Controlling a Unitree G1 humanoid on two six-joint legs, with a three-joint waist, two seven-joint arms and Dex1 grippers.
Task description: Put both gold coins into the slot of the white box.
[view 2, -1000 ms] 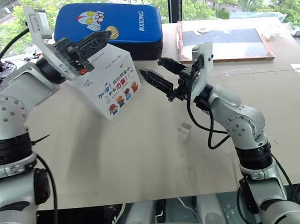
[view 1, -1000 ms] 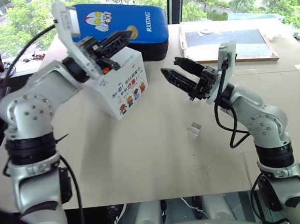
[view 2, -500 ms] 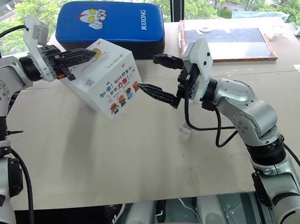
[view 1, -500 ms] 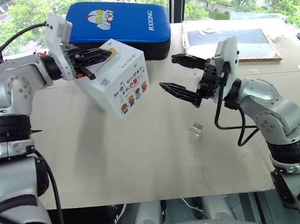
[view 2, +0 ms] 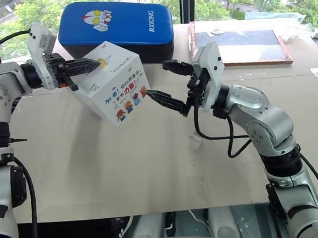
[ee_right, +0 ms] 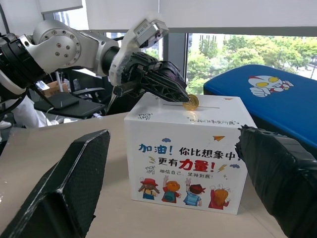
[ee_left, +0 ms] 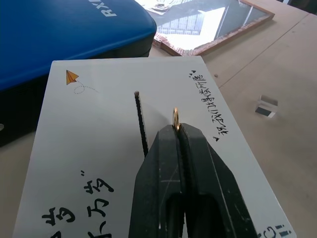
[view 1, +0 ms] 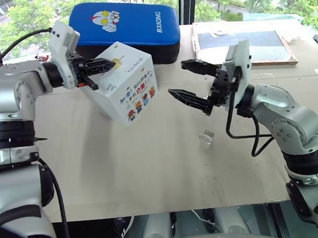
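- Gold coin (ee_left: pixel 175 117) stands on edge over the white box (view 1: pixel 127 83), just beside the slot (ee_left: pixel 140 121)
- Left pincer (ee_left: pixel 179 135) is clenched on it; judged: shift sideways, align, lower
- Right pincer (view 1: pixel 192 81) gapes unladen above the desk (view 1: pixel 151 163)

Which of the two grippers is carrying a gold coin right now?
The left gripper: its fingers are shut on a gold coin held edge-on just above the white box, beside the slot. The right gripper is open and empty.
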